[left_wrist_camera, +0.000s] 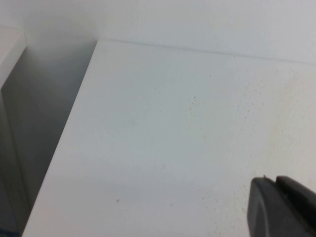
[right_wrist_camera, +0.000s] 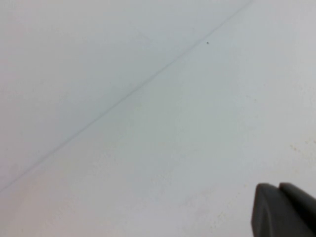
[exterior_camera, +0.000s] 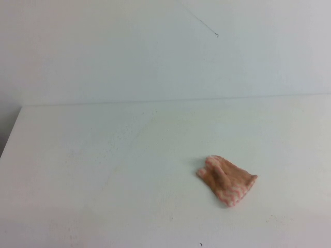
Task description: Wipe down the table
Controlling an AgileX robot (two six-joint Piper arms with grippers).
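A crumpled orange-pink cloth [exterior_camera: 226, 180] lies on the white table [exterior_camera: 103, 165], right of centre and toward the front. Neither arm shows in the high view. In the left wrist view my left gripper [left_wrist_camera: 275, 181] hangs over bare table near its left edge, its two dark fingertips pressed together with nothing between them. In the right wrist view my right gripper [right_wrist_camera: 277, 187] is likewise shut and empty above bare table. The cloth appears in neither wrist view.
The table's back edge [exterior_camera: 170, 101] meets a plain white wall. Its left edge [left_wrist_camera: 74, 123] drops off to a shadowed gap. Faint yellowish specks [left_wrist_camera: 256, 91] dot the tabletop.
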